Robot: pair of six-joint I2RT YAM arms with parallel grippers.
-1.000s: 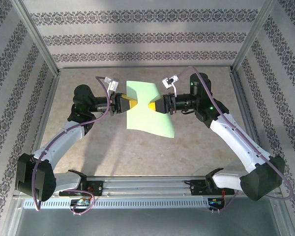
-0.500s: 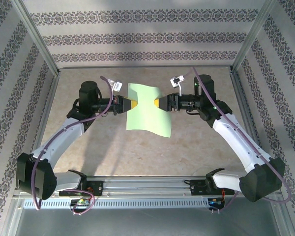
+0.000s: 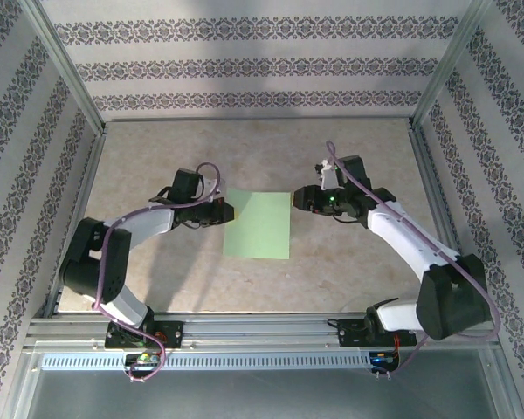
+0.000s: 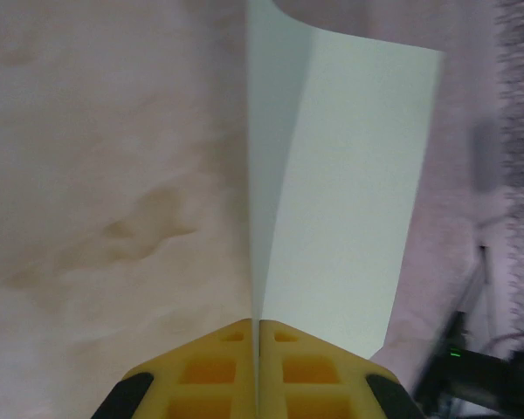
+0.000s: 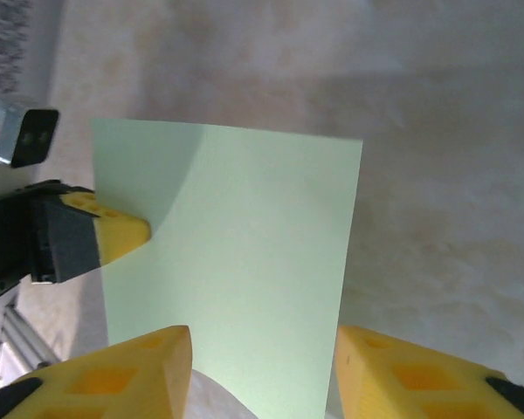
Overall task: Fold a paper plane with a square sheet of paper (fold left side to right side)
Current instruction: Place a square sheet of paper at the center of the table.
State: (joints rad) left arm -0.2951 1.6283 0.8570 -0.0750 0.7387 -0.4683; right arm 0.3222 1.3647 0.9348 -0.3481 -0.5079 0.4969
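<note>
**Item 1: the square sheet of paper (image 3: 258,225).** Pale green, plain, unmarked. You find it near the middle of the desk (image 3: 157,157), between the two grippers. From the top view it lies open as a single square with no crease showing. Most of it is held up off the surface. The strip along its left edge lifts and bends in a soft curve, as you can see in the left wrist view.

**Item 2: left gripper (image 3: 220,211).** It sits at the sheet's left edge. In the left wrist view its yellow fingers (image 4: 210,371) are pressed together with the paper's edge pinched between them, so you have a firm hold on the sheet. The paper stands up from the pinch and then falls away towards the desk.

**Item 3: right gripper (image 3: 299,201).** It sits at the sheet's right edge, towards the far corner. In the right wrist view its yellow pads (image 5: 148,362) stand well apart, with the sheet's near edge running between them. Nothing is clamped here. Whether either pad touches the paper, you cannot tell.

**Item 4: desk.** Beige with a marbled pattern, and bare around the sheet.

**Item 5: walls (image 3: 244,70).** Pale panels with dark floral bands, on three sides of the desk.
</note>
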